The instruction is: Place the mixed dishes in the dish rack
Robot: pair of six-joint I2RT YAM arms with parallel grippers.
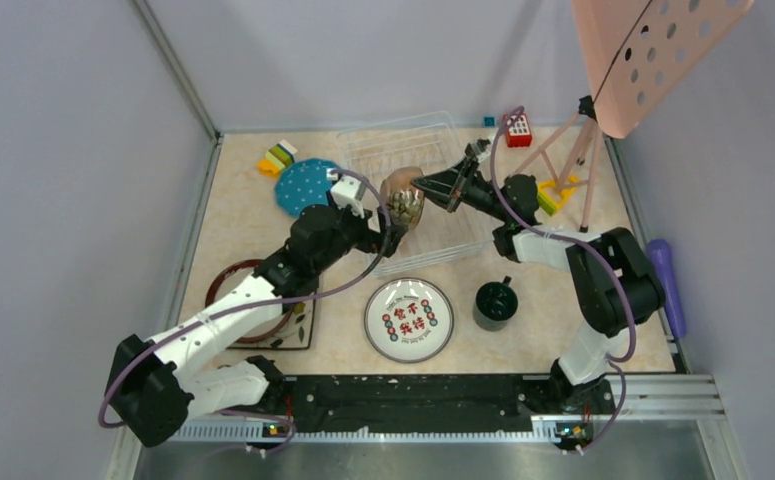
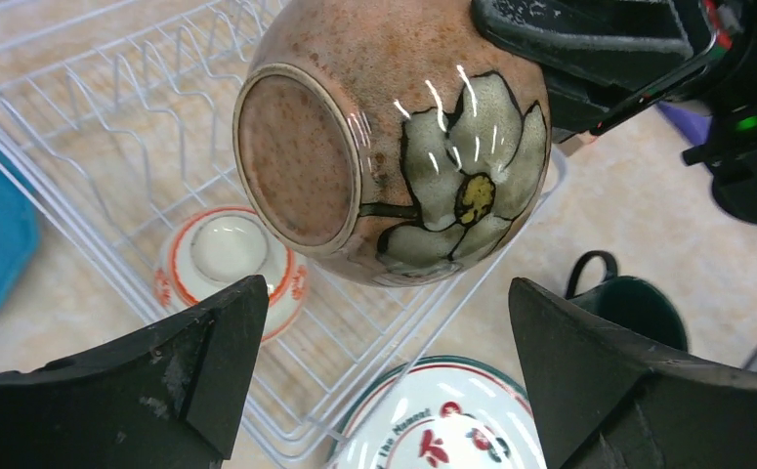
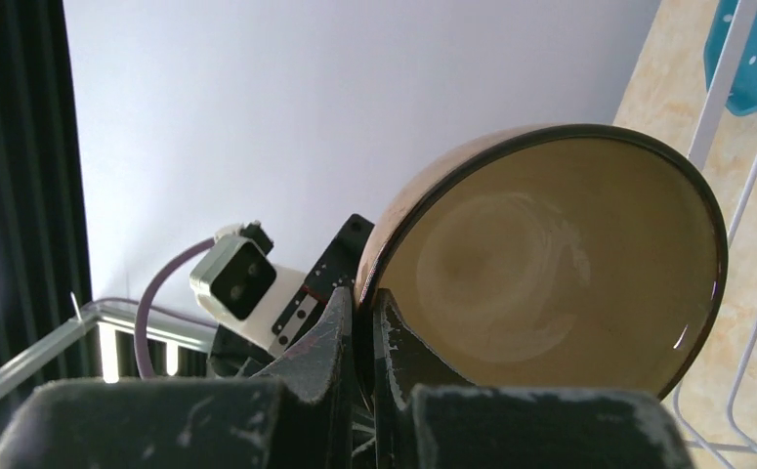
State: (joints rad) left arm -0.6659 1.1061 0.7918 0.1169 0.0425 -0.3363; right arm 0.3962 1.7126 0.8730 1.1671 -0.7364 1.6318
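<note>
Item list as I read it from my station.

1. Brown bowl [image 1: 404,199]: held off the bench [image 1: 243,235], above the near left part of the dish rack [image 1: 443,150]. It is tipped on its side. In the left wrist view I see its unglazed foot and a painted white flower; in the right wrist view I see its glazed inside.
2. Right pincer [image 3: 362,315]: pressed together on the bowl's rim, one finger inside and one outside. The right arm is folded at the elbow and reaches left over the rack, with the pincer roughly level.
3. Left pincer [image 2: 386,285]: fingers spread wide and apart from the bowl, which sits between and beyond them. The left arm stretches from its base diagonally up to the rack's near left corner, wrist angled toward the bowl.
4. Orange-white bowl [image 2: 224,250]: inside the rack, upside down, below the brown bowl.
5. Blue white-dotted round plate [image 1: 303,184]: flat on the bench, just left of the rack.
6. Green-rimmed round plate with red characters [image 1: 409,320]: flat on the bench, in front of the rack.
7. Dark green mug [image 1: 494,303]: upright, just right of that plate.
8. Pink perforated board [image 1: 653,50]: on its tripod at the far right.
</note>
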